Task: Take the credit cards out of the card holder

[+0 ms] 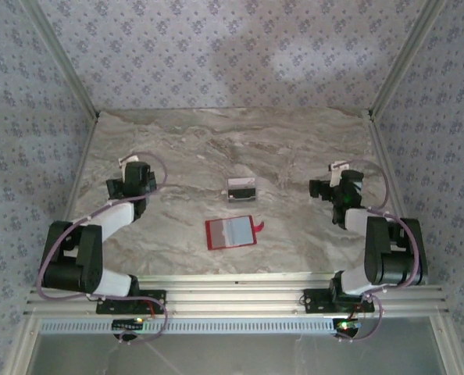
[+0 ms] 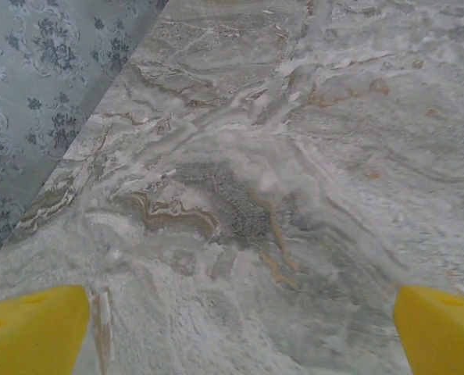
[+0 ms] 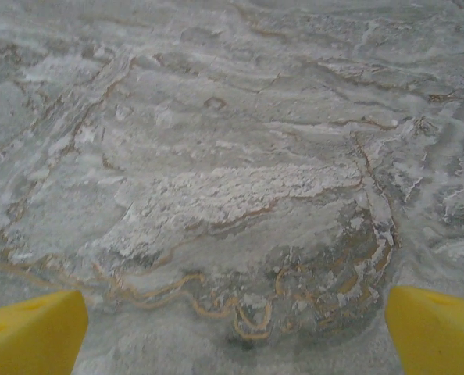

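Note:
The red card holder point(image 1: 230, 232) lies open and flat on the marble table point(image 1: 177, 148) near the front middle, its pale grey inner panel up and its snap tab pointing right. Just beyond it the credit cards point(image 1: 241, 189) lie on the table as a small pale stack with a dark band. My left gripper point(image 1: 134, 173) hovers well to the left of both. My right gripper point(image 1: 337, 186) hovers well to the right. In the left wrist view the left gripper point(image 2: 240, 336) is open over bare marble. In the right wrist view the right gripper point(image 3: 236, 332) is open too, nothing between its yellow fingertips point(image 3: 33, 332).
Patterned fabric walls point(image 1: 29, 117) and metal frame posts point(image 1: 392, 70) close in the table on the left, right and back. An aluminium rail point(image 1: 232, 293) runs along the front edge by the arm bases.

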Tool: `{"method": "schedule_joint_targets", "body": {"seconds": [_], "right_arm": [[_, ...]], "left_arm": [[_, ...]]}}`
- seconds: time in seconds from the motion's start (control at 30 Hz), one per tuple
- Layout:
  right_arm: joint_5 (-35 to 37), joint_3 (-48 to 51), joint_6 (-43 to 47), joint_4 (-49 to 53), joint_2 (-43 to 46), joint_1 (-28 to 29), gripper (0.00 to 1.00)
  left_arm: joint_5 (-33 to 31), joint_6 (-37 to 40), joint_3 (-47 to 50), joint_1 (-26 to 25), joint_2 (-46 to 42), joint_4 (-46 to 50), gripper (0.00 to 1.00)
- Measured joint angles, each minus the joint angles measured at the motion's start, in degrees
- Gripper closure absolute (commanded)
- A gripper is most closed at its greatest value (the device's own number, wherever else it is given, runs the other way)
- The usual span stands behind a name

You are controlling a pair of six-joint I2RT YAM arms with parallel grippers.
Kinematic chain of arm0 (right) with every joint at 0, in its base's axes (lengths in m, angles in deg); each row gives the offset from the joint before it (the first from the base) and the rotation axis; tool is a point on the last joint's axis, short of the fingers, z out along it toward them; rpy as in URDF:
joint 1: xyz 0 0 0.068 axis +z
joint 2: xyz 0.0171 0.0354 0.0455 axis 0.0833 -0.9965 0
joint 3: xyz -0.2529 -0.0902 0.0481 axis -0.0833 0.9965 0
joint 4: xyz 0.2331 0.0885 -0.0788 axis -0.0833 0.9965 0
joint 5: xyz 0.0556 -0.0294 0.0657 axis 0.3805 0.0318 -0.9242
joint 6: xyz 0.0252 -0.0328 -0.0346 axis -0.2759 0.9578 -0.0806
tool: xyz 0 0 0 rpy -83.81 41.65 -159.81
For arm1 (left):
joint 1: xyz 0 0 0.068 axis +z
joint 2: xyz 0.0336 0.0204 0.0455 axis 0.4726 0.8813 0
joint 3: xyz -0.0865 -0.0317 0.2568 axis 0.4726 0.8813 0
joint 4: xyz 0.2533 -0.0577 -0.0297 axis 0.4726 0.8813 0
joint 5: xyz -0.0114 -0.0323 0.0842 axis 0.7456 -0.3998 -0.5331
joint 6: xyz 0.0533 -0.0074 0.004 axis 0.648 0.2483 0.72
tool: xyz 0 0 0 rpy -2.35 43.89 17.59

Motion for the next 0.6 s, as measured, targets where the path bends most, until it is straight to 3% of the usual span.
{"method": "schedule_joint_targets", "body": {"seconds": [0.2, 0.33, 0.43, 0.6], "right_arm": [[0.1, 3.3, -1.8, -9.6, -2.6, 0.7, 0.00], [0.3, 4.1, -2.1, -12.3, -2.8, 1.1, 0.00], [0.5, 4.1, -2.2, -13.6, -2.9, 1.3, 0.00], [1.7, 4.1, -2.2, -14.5, -2.9, 1.9, 0.00]], "left_arm": [[7.6, 4.4, 4.6, 4.8, 5.3, -13.2, 0.00], [12.8, 5.2, 5.3, 6.6, 5.5, -18.4, 0.00], [16.2, 5.8, 9.6, 7.0, 5.9, -27.6, 0.00], [19.0, 6.3, 12.3, 7.2, 6.9, -30.9, 0.00]]}}
